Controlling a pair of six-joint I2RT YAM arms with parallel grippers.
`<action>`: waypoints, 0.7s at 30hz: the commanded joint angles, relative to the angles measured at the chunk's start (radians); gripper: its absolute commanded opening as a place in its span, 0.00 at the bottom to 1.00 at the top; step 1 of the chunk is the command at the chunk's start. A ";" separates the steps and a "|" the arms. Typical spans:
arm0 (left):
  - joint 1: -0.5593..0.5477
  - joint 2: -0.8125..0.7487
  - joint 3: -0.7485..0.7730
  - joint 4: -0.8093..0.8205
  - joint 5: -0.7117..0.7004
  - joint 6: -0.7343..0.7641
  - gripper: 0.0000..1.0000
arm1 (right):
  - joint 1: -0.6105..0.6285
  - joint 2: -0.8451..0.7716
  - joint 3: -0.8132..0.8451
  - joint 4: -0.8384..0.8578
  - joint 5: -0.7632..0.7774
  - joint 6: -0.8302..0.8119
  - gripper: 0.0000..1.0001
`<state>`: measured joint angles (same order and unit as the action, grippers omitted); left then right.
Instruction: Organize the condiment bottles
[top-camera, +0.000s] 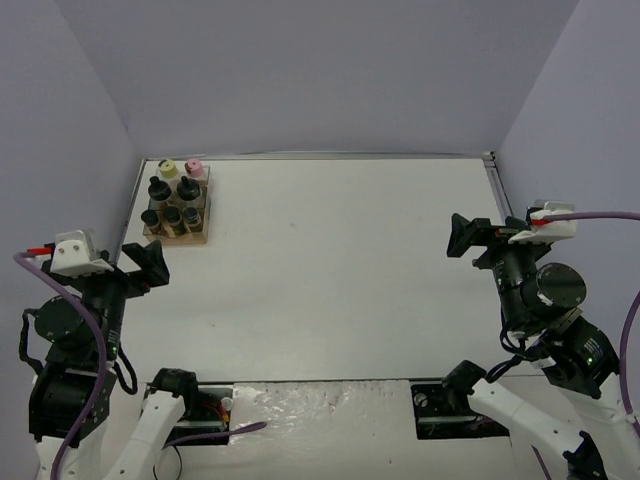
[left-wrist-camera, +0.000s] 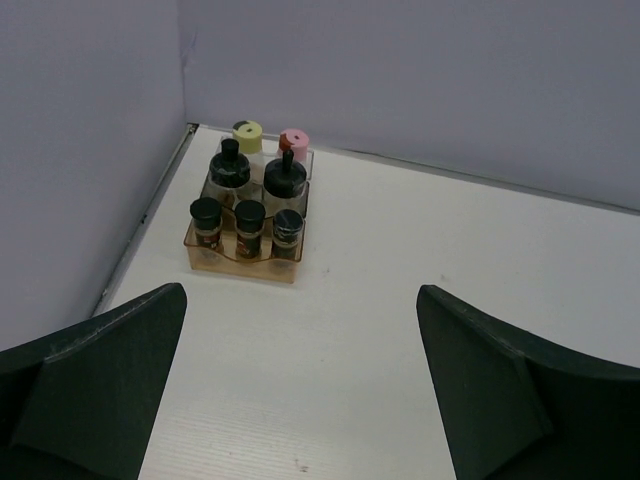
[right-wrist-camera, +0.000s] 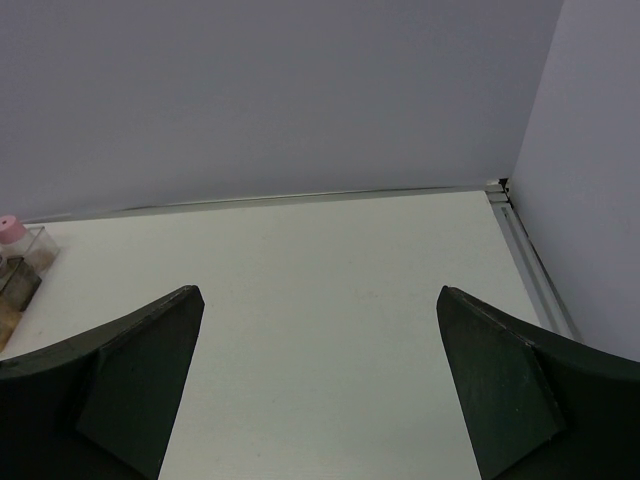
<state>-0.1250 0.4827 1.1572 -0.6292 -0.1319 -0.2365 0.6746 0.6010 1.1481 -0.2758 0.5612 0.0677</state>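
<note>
We read all seven condiment bottles (left-wrist-camera: 249, 218) as slotted upright in the rack (left-wrist-camera: 240, 266) at the table's (top-camera: 350, 270) far-left corner, so left claw (top-camera: 150, 263) and right claw (top-camera: 462, 237) hang wide open, empty, well clear.

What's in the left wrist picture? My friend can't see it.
Seven spice jars stand in a wooden rack at the far left corner of a white table: three black-capped in front, two knob-topped behind them, a yellow-capped jar and a pink-capped jar at the back. The left hand is open and empty, its two dark fingers at the bottom corners.
</note>
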 joint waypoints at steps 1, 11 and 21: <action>-0.020 -0.002 -0.100 0.083 -0.045 0.016 0.97 | -0.003 0.023 0.001 0.048 0.030 -0.025 1.00; -0.028 -0.123 -0.356 0.214 -0.090 -0.049 0.97 | -0.003 0.018 -0.017 0.054 0.038 -0.039 1.00; -0.028 -0.108 -0.444 0.283 -0.080 -0.063 0.97 | -0.003 0.014 -0.047 0.067 0.043 -0.032 1.00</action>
<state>-0.1505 0.3501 0.6868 -0.4716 -0.2081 -0.2886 0.6746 0.6010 1.1113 -0.2760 0.5717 0.0475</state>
